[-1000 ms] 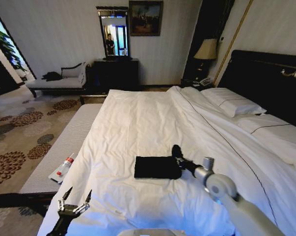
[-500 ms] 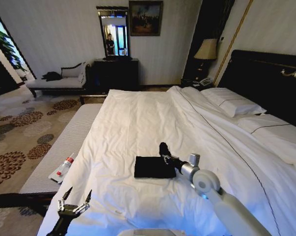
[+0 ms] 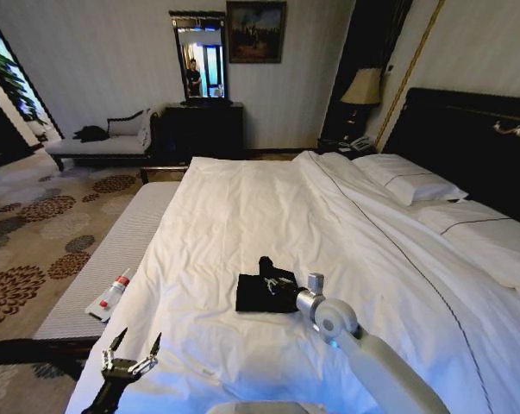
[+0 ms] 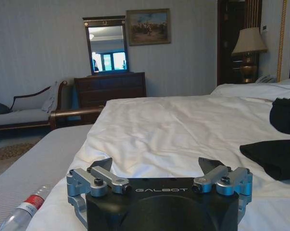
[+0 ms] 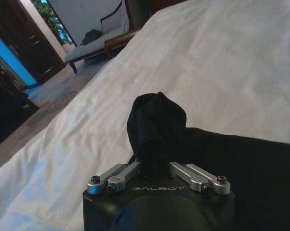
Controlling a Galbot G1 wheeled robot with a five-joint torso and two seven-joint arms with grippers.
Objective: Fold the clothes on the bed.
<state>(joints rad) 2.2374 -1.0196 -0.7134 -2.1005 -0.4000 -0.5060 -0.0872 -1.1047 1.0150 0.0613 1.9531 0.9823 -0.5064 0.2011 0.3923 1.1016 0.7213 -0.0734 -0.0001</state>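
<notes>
The clothes are a single black T-shirt [image 3: 253, 297], folded into a small dark rectangle on the white duvet of the bed [image 3: 242, 207]. My right gripper [image 3: 267, 270] hovers over the shirt's middle, shut on a bunched fold of the black fabric [image 5: 154, 118] that it holds raised above the rest of the shirt [image 5: 250, 163]. My left gripper [image 3: 132, 348] hangs low at the bed's near left corner, open and empty [image 4: 159, 166]. From the left wrist, the shirt [image 4: 274, 156] lies well off to one side.
A grey bench [image 3: 113, 250] runs along the bed's left side with a plastic bottle [image 3: 112, 295] on it. Pillows [image 3: 415, 185] and a dark headboard [image 3: 475, 129] are at the right. A chaise [image 3: 96, 142] and a dresser [image 3: 203, 129] stand by the far wall.
My right gripper has travelled left across the shirt, carrying the gripped fold with it, so the dark patch looks narrower. The left arm has stayed put.
</notes>
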